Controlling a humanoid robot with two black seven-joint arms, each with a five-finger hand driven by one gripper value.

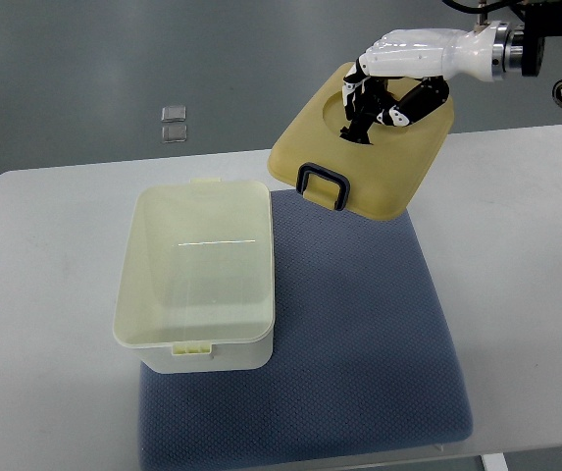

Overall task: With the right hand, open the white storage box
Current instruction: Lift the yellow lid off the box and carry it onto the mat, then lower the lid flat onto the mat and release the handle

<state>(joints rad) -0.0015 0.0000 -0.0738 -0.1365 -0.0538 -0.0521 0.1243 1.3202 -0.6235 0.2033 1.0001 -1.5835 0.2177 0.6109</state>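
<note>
Fingers (367, 96) of the right hand (398, 78), white with black joints, curled and clamped on the lid (379, 162), gripping it at a recess in its top face. Right arm entering from the picture's right edge near the far right corner, wrist white, with a metal cuff behind it.

Lid: pale yellow, rounded rectangle, held tilted in the air above the far edge of the table (526, 265), clear of the box. Black latch handle (324, 185) on its lower edge, hanging toward the mat.

White storage box (198, 280): open, uncovered, interior showing no contents. Stands on the left part of the mat (359, 324), overhanging the mat's left edge slightly; small clip tabs at its near and far rims. Close beside the lid.

Mat: blue-grey, textured, lying at the table's middle and reaching its near edge.

Table: white, rounded corners.

Two small clear squares (173, 123) on the grey floor beyond the table's far left corner, one just behind the other.

Left arm: not visible.
</note>
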